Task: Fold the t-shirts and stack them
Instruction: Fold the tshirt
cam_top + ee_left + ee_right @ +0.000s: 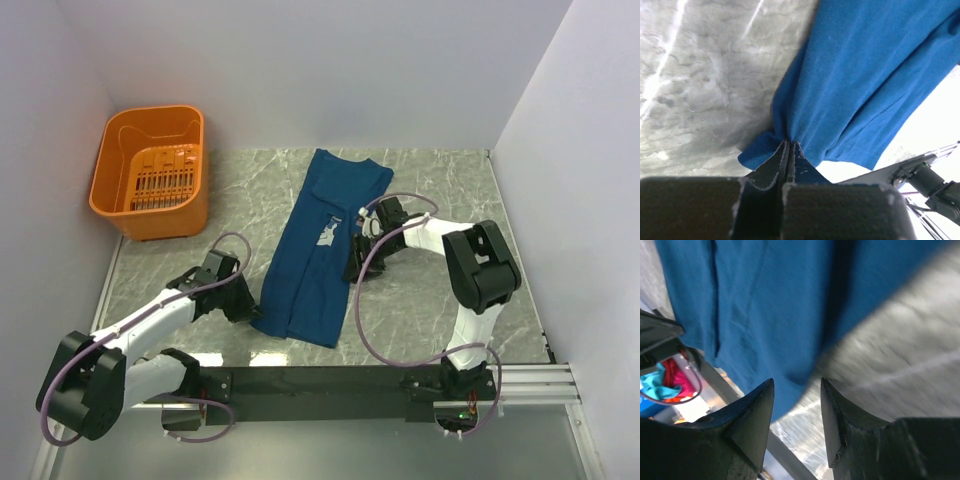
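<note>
1. My left arm reaches low across the table. Its left gripper is clamped on the near left corner of the t-shirt.
2. My right arm folds back at the elbow. The right gripper hangs with its jaws apart at the shirt's right edge, holding nothing.
3. The t-shirt lies mid-table as a long folded strip.

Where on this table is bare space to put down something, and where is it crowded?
Free: the far table corner between t-shirt and right wall; a strip between orange basket and t-shirt. Crowded: around left gripper and right gripper.
</note>
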Motion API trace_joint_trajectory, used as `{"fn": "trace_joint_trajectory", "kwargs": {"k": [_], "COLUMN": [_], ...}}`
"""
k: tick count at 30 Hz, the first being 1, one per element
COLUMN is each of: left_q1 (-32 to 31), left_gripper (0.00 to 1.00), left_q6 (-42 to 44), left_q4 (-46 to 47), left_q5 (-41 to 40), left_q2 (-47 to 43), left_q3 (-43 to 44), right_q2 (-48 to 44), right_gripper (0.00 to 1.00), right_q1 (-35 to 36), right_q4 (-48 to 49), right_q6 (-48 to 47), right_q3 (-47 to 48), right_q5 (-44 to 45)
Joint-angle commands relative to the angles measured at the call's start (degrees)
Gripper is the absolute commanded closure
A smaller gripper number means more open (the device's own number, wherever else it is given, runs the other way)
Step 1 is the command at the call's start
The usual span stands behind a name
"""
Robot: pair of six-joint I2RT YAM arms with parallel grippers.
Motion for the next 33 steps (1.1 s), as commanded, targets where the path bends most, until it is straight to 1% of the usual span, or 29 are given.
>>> {"fn": "trace_joint_trajectory", "kwargs": {"k": [1,5,7,8,9,11,12,13,20,25,29,33], "left_q1": [0.4,0.9,1.9,2.3,2.9,4.7,5.0,5.6,6.5,6.6,6.6,6.6], "left_gripper": [0.99,0.99,0.99,0.99,0.99,1.0,0.99,0.99,1.0,0.99,0.99,0.99], "left_q6": [-1.6,-1.8,-1.8,-2.0,-2.1,-2.5,-2.6,-2.8,-2.8,-2.7,-1.9,-0.9], "left_q4": [2.1,2.3,2.3,2.6,2.8,3.3,3.3,3.1,1.6,3.8,4.8,4.7], "left_q5": [3.2,4.3,4.4,4.6,5.3,5.7,5.7,5.6,4.9,8.4,12.7,14.1], "left_q2": [-1.6,-1.5,-1.9,-2.2,-2.4,-3.6,-3.8,-4.1,-3.7,-3.0,-2.4,-1.5], "left_q3": [-1.1,-1.5,-1.9,-2.2,-2.5,-3.4,-3.5,-3.4,-2.7,-3.4,-3.1,-3.1], "right_q2": [3.8,7.1,7.8,8.1,8.2,7.5,7.1,6.8,4.5,4.3,4.0,3.9], "right_gripper": [0.51,0.58,0.64,0.68,0.81,0.91,0.98,1.0,1.0,1.0,1.0,1.0], "right_q1": [1.0,1.7,1.8,1.7,1.7,1.5,1.3,1.1,-4.4,-8.2,-9.7,-10.4], "right_q4": [0.0,-0.3,-0.7,-0.9,-1.1,-1.2,-1.4,-1.5,-5.0,-8.5,-10.7,-12.2], "right_q6": [1.6,2.5,2.5,2.4,1.9,1.5,1.2,0.7,-2.6,-6.1,-8.2,-10.4], "right_q3": [2.6,4.2,4.8,4.8,4.8,4.5,4.4,4.0,3.1,3.0,2.3,2.4], "right_q5": [1.5,0.8,1.1,1.0,1.5,2.5,2.7,3.1,4.2,4.8,5.4,4.2]}}
